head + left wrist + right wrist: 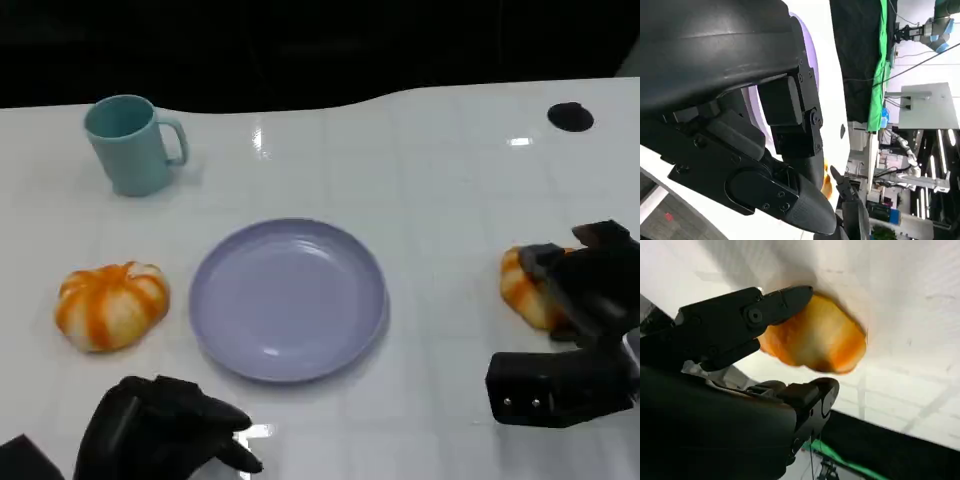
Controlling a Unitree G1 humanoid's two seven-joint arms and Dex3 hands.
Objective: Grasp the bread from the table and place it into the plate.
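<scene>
A golden-orange bread (522, 288) lies on the white table to the right of the lilac plate (210, 320). My right hand (585, 300) covers its right part. In the right wrist view one finger (775, 307) lies against the bread (820, 337) and another finger (822, 390) stands just off its opposite side, so the right hand (730, 390) straddles the bread without gripping it. My left hand (165, 430) hovers at the near edge, below the plate, fingers curled in and holding nothing; in its wrist view the left hand (740, 125) hides most of the plate (807, 55).
A teal mug (130, 143) stands at the back left. An orange and white pumpkin-shaped thing (110, 305) sits left of the plate. A black round spot (570, 117) marks the far right of the table, whose back edge meets darkness.
</scene>
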